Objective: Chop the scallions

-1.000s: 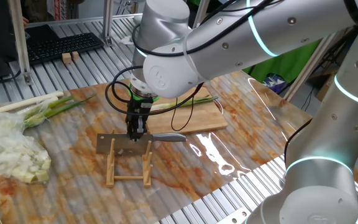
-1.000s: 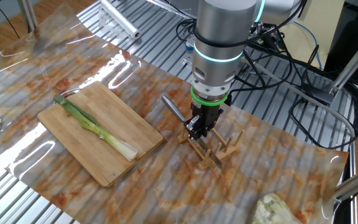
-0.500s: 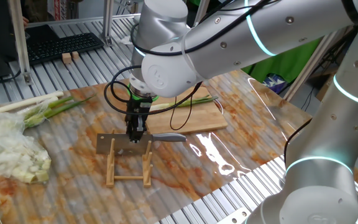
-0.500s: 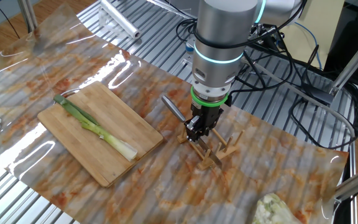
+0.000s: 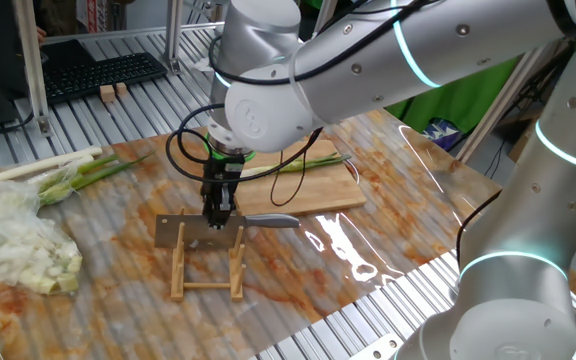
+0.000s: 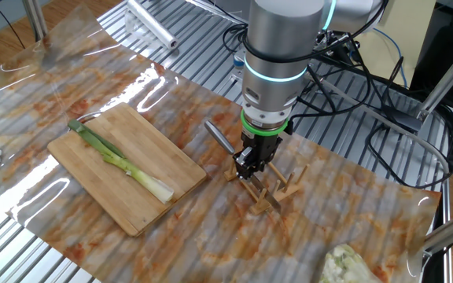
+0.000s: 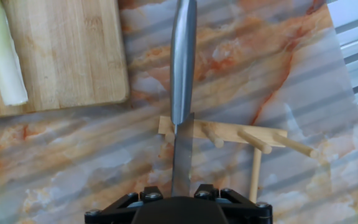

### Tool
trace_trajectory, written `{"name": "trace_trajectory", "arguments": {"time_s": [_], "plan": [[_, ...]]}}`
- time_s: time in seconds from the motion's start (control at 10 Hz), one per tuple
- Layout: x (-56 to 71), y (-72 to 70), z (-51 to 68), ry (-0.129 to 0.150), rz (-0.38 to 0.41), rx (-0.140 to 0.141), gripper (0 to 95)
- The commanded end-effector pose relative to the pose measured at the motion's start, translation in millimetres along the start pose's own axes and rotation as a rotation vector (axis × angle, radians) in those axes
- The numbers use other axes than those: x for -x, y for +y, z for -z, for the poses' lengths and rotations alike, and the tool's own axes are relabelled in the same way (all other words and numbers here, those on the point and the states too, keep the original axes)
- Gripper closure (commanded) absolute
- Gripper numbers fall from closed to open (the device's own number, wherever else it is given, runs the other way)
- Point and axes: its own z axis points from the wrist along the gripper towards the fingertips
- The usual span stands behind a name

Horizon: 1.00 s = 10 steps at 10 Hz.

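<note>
Where fixed views blur, knife (image 7: pixel 182 68) rests racked

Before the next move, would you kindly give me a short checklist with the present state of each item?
1. Knife seated in the wooden rack: ok, the blade rests across it and the handle points toward the board.
2. Claw lined up with the knife: ok, it points down over the blade, which runs between its sides in the hand view.
3. Claw's hold on the knife: none, the fingertips are open wider than the blade.
4. Scallion in place: ok, one whole stalk lies lengthwise on the cutting board.
5. Board position: ok, flat on the table beside the rack.
</note>
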Motion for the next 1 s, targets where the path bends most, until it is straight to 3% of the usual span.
{"name": "trace_trajectory", "arguments": {"time_s": [0.1, 0.6, 1.0], "plan": [[0.3, -1.7, 0.1, 0.006, 0.004, 0.007, 57.0], [0.5, -1.5, -0.2, -0.004, 0.024, 0.006, 57.0], [0.5, -1.5, -0.2, -0.009, 0.033, -0.015, 57.0]]}}
